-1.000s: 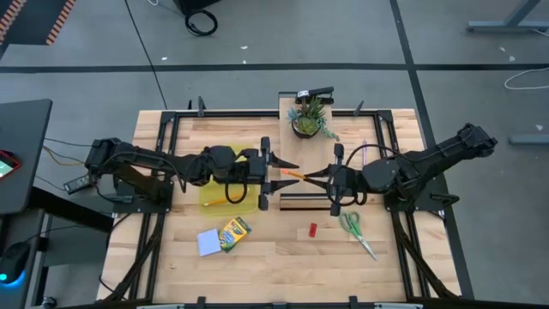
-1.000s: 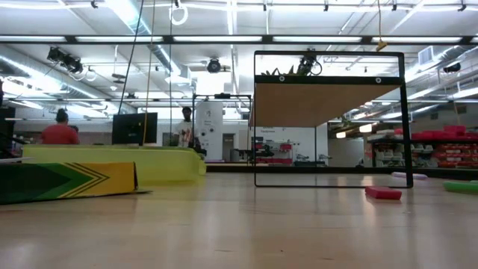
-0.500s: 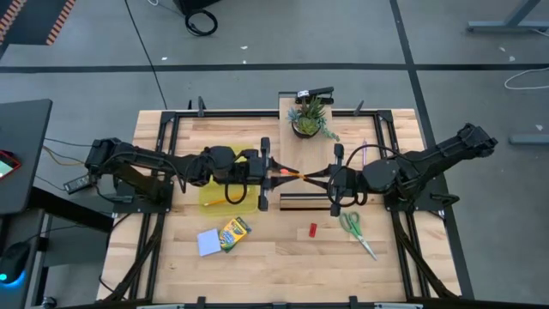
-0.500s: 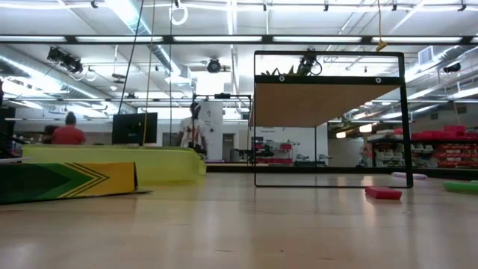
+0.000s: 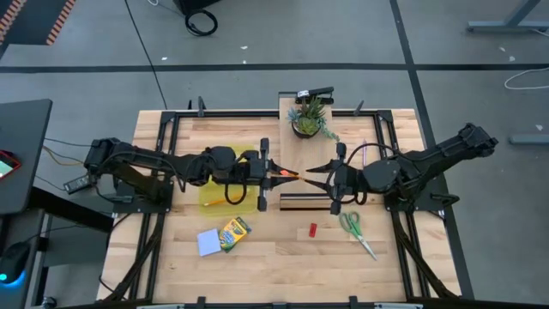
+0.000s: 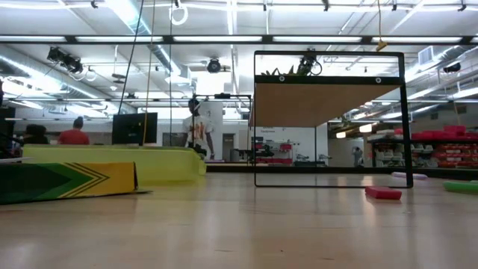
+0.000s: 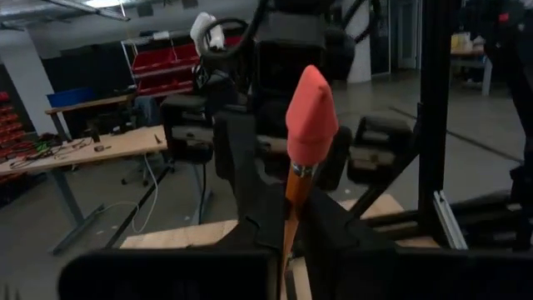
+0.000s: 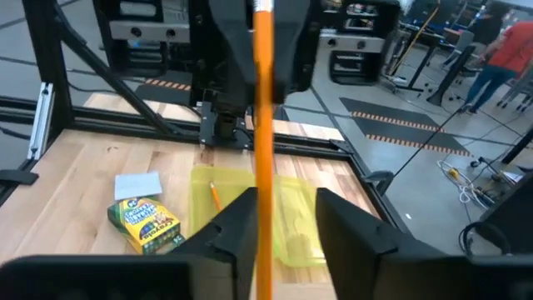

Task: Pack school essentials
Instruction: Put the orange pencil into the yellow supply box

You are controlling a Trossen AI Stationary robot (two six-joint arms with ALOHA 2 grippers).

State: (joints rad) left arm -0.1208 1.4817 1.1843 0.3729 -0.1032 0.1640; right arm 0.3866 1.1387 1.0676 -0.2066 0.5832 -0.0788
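Note:
An orange pencil (image 5: 289, 174) with a pink eraser cap (image 7: 311, 112) hangs level above the table's middle, between my two grippers. My left gripper (image 5: 276, 173) comes from the left and is shut on it. Facing it from the right, my right gripper (image 5: 312, 172) is open; its fingers (image 8: 237, 229) stand on either side of the pencil's shaft (image 8: 264, 125). Flat on the table lie the crayon box (image 5: 232, 232), blue notepad (image 5: 208, 242), red block (image 5: 313, 229), green-handled scissors (image 5: 356, 232) and purple pen (image 5: 364, 154). My left gripper pinches the pencil's shaft (image 7: 289, 218) between its two fingers, near the eraser end. The fingers come level from the table's left and lie along the pencil, which sticks forward out of them. The pencil is lifted clear of the table, eraser end toward the left arm.
A yellow translucent case (image 5: 221, 196) lies under the left arm, with a short pencil (image 8: 215, 196) inside. A potted plant (image 5: 309, 120) stands at the far middle on a black-framed stand (image 5: 304, 202). Bare wood shows along the near edge.
My left gripper has shut on the pencil, taking hold of it. My right gripper, which held the pencil before, has opened and let go. Both arms have stayed in place, and the pencil has kept level between them.

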